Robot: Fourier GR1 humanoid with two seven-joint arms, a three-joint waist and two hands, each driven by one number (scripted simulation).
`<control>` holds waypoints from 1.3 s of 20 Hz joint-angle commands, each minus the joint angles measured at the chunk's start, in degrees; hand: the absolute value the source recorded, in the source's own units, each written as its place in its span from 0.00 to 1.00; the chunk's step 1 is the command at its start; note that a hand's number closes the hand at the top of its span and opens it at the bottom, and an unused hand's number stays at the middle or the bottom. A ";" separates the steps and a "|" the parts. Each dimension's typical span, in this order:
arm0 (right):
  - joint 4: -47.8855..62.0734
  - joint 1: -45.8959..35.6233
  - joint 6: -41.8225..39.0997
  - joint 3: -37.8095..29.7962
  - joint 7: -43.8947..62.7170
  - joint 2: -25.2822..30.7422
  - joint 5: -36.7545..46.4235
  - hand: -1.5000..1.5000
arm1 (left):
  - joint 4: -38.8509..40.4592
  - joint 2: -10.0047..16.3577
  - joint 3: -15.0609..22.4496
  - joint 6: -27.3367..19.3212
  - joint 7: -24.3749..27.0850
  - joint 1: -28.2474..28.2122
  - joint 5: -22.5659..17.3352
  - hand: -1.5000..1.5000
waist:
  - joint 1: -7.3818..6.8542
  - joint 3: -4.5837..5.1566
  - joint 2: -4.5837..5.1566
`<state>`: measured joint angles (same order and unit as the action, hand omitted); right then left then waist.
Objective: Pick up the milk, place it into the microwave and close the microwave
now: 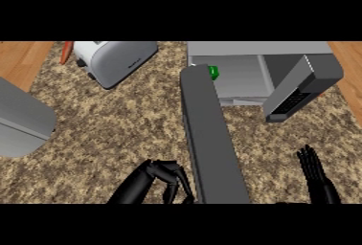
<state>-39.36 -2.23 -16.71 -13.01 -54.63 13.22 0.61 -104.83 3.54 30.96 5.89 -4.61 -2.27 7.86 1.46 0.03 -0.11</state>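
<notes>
Fingers point(176, 184) of the left hand point(152, 176) curl beside the microwave door point(212, 139).

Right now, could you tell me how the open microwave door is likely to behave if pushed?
The microwave door looks like a flat, rigid slab, so it should swing as one piece, not flex. Its smooth face might let the left robot hand slide along it. Attached at the microwave, it likely pivots.

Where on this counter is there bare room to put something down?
The widest bare patch of counter lies between the toaster, the grey object at the left edge and the open microwave door. A smaller one lies right of the door, between the microwave and the right hand. It is crowded at the microwave's mouth and by the left hand.
</notes>
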 commanded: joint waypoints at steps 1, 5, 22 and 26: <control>-5.05 4.97 -7.72 1.01 -4.14 0.91 -1.97 0.00 | 8.61 -2.44 1.71 3.08 -1.90 6.00 -0.10 1.00 | 0.27 0.03 0.10; -10.32 9.50 -10.02 1.70 -5.62 2.57 -4.39 0.00 | 15.13 -3.47 5.87 -0.97 2.36 9.12 4.07 1.00 | 0.00 0.00 0.08; -34.84 12.23 -14.06 9.97 6.20 5.50 -15.40 0.00 | 36.26 -3.54 22.01 -26.05 -0.85 33.54 -16.25 1.00 | 7.49 0.15 1.02; -39.93 13.15 -13.55 11.56 8.92 5.51 -17.95 0.00 | 39.02 -3.54 21.01 -30.62 3.12 36.00 -20.82 1.00 | 9.57 0.27 1.41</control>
<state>-75.42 10.20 -24.82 -2.59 -44.00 18.50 -15.04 -70.37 -0.01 51.26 -20.61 -3.30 31.75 -9.39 8.93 0.28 0.81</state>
